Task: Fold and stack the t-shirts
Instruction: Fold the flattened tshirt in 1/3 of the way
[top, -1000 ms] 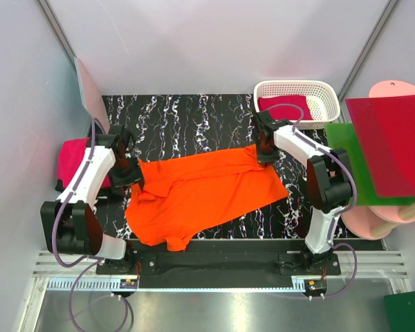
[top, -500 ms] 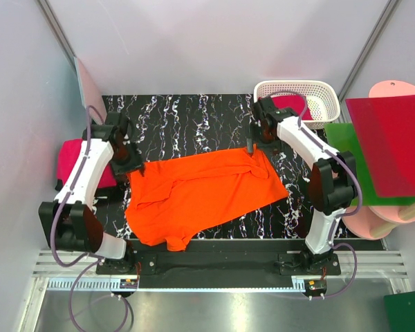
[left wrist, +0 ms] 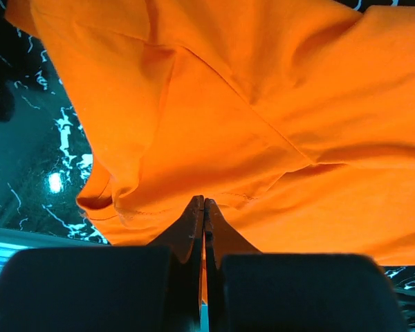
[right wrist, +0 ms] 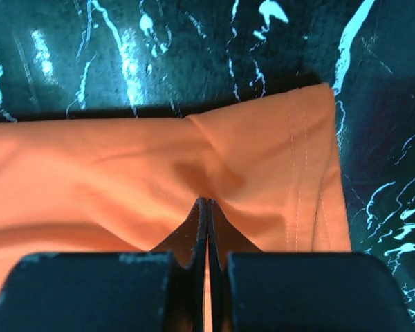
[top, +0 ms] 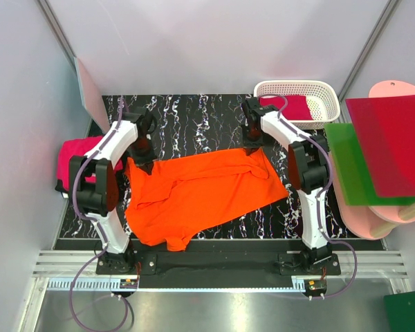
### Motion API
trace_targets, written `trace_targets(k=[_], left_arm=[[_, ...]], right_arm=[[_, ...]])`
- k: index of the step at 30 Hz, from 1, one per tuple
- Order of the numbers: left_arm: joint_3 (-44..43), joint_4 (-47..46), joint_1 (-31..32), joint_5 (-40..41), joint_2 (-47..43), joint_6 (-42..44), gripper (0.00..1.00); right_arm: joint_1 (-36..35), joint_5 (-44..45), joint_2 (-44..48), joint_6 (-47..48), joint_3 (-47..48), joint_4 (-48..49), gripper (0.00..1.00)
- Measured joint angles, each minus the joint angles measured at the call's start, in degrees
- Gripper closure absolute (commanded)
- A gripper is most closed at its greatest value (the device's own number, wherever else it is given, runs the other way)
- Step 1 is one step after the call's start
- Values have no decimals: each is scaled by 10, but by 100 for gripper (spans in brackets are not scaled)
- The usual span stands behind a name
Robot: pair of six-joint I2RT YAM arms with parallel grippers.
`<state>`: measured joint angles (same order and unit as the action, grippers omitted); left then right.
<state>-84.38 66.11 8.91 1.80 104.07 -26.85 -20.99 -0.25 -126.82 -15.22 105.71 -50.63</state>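
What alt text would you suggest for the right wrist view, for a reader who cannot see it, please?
The right gripper, jaws closed, is just above the orange shirt close to its stitched hem. Beyond the shirt's edge lies the black table, veined with white.

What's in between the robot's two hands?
The orange t-shirt. In the top view its far edge runs from the left gripper to the right gripper. The wrist views show both shut empty above that cloth.

Right pincer (right wrist: 206,203) tips together just above the orange t-shirt (right wrist: 90,180) — black marbled table (right wrist: 194,48) beyond.
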Motion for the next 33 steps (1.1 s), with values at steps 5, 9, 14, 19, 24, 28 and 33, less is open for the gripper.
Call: trace_targets(k=[5, 9, 14, 19, 24, 28, 33], left_arm=[[0, 5, 0, 7, -1, 0, 100], [1, 12, 0, 14, -1, 3, 100], [3, 16, 0, 21, -1, 9, 100], [5, 18, 0, 26, -1, 16, 100], [5, 18, 0, 30, 0, 18, 100], [6, 18, 0, 33, 2, 18, 100], [6, 21, 4, 45, 3, 18, 100]], right_arm=[[0, 25, -33, -1, 54, -24, 100], [0, 57, -40, -4, 87, -34, 92], [0, 89, -40, -5, 91, -35, 100], [0, 98, -40, -6, 90, -48, 100], [0, 108, -40, -13, 75, -57, 100], [0, 128, -55, -17, 81, -65, 100], [0, 166, -119, -18, 144, -80, 100]])
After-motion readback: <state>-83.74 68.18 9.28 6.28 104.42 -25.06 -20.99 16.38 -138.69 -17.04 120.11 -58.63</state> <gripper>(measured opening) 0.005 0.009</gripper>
